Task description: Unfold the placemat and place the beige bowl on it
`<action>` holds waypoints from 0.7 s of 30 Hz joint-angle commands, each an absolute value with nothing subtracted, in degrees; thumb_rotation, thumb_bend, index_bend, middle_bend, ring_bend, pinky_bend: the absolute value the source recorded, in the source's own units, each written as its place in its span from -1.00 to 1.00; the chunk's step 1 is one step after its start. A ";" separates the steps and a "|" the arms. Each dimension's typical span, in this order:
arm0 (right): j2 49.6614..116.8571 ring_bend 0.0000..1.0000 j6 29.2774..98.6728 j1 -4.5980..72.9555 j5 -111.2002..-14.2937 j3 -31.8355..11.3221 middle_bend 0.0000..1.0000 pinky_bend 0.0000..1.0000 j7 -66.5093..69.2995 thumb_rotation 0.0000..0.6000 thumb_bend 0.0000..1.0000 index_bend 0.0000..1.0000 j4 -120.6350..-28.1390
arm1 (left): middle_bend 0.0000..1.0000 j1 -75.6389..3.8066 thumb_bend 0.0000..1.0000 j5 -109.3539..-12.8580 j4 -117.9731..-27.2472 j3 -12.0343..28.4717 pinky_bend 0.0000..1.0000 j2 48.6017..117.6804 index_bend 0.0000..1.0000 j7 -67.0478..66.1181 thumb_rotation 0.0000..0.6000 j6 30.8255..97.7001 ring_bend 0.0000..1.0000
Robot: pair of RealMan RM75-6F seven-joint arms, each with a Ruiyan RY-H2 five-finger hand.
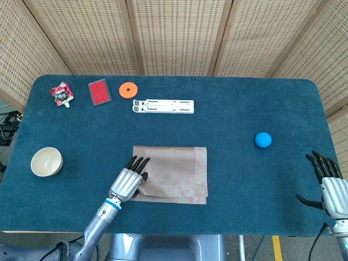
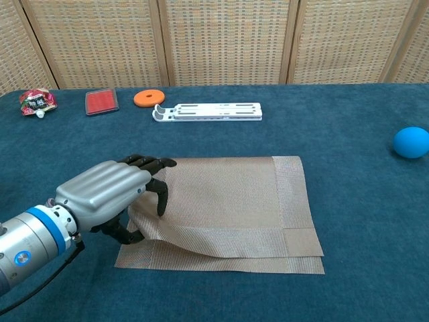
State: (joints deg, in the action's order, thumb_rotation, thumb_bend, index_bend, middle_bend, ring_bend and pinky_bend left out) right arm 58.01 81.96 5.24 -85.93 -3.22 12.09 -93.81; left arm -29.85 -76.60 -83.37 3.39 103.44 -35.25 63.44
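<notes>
The folded brown placemat lies at the middle of the blue table, a little toward the near side. My left hand is at its near left corner. In the chest view the left hand pinches the top layer of the placemat, fingers on top and thumb underneath, and that corner is raised off the lower layer. The beige bowl stands upright and empty at the table's left side, apart from the hand. My right hand is at the table's near right corner, fingers spread, holding nothing.
A blue ball lies to the right of the mat. Along the far side are a white rack, an orange disc, a red pad and a snack packet.
</notes>
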 commanded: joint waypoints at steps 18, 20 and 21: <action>58.56 -1.00 79.75 5.99 -83.64 -3.76 -1.00 -1.00 11.48 1.00 -0.88 -0.98 -92.77 | -1.00 -32.46 -0.02 -81.18 -87.19 8.18 -1.00 97.06 0.56 -29.34 1.00 66.70 -1.00; 58.66 -1.00 79.44 6.09 -83.22 -3.88 -1.00 -1.00 11.32 1.00 -0.88 -0.98 -92.58 | -1.00 -33.02 -0.02 -80.55 -87.94 9.23 -1.00 96.08 0.54 -29.09 1.00 66.22 -1.00; 58.73 -1.00 79.24 6.15 -82.99 -3.93 -1.00 -1.00 11.19 1.00 -0.88 -0.98 -92.49 | -1.00 -33.40 -0.02 -79.98 -88.26 9.90 -1.00 95.57 0.53 -28.85 1.00 65.77 -1.00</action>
